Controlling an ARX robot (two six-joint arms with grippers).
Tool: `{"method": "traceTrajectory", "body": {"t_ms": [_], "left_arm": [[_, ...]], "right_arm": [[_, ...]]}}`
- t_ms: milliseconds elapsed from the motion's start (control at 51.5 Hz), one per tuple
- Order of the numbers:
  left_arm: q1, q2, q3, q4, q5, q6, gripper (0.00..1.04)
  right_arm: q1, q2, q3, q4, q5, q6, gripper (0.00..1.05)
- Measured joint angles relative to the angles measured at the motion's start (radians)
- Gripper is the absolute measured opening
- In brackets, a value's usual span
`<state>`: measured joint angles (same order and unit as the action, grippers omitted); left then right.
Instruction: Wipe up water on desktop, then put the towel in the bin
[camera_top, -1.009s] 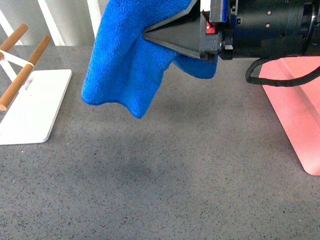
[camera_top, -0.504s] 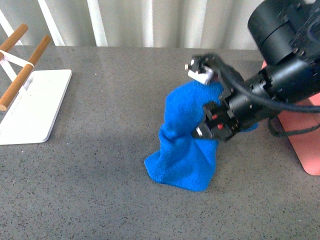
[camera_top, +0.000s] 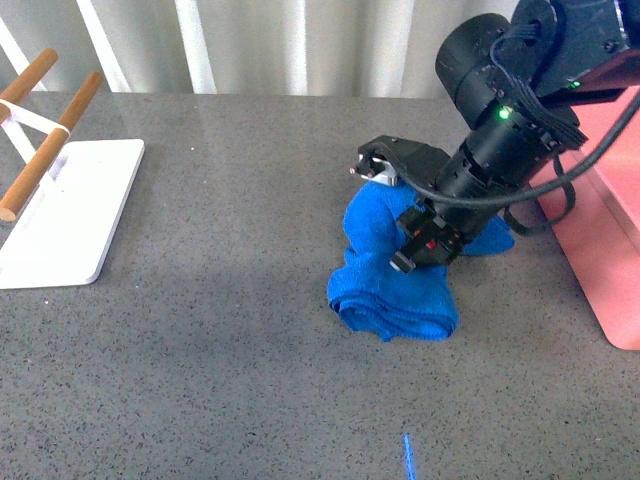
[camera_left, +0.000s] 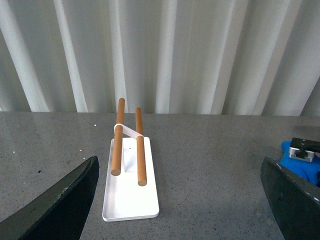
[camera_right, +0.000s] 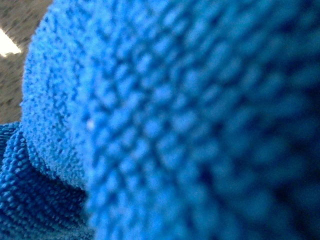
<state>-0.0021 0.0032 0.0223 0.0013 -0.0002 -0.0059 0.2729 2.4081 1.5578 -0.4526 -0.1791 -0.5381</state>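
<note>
The blue towel (camera_top: 390, 290) lies bunched on the dark grey desktop (camera_top: 230, 330), right of centre in the front view. My right gripper (camera_top: 415, 235) is shut on the towel and presses it down onto the desktop. The towel fills the right wrist view (camera_right: 165, 125), blurred and very close. The pink bin (camera_top: 600, 240) stands at the right edge, beside the right arm. My left gripper is open, its two dark fingers (camera_left: 55, 205) spread wide above the desktop; a bit of the towel (camera_left: 300, 167) shows at that view's edge. No water is visible.
A white rack (camera_top: 65, 205) with two wooden bars (camera_top: 50, 140) stands at the far left of the desktop; it also shows in the left wrist view (camera_left: 131, 185). A white ribbed wall runs behind the desktop. A thin blue line (camera_top: 408, 455) marks the desktop near the front.
My right gripper came down from high up with the hanging towel and now presses it, bunched, onto the desktop, right of centre.
</note>
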Motion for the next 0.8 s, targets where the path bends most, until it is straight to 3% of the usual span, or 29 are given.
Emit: {"method": "traceTrajectory", "body": {"t_ms": [504, 795], "left_arm": [[0.0, 0.0, 0.0, 0.0, 0.0, 0.0, 0.98], [0.0, 0.0, 0.0, 0.0, 0.0, 0.0, 0.98]], "right_arm": [[0.035, 0.226, 0.488, -0.169, 0.213, -0.008, 0.05], [0.111, 0.234, 0.505, -0.159, 0.23, -0.008, 0.05]]}}
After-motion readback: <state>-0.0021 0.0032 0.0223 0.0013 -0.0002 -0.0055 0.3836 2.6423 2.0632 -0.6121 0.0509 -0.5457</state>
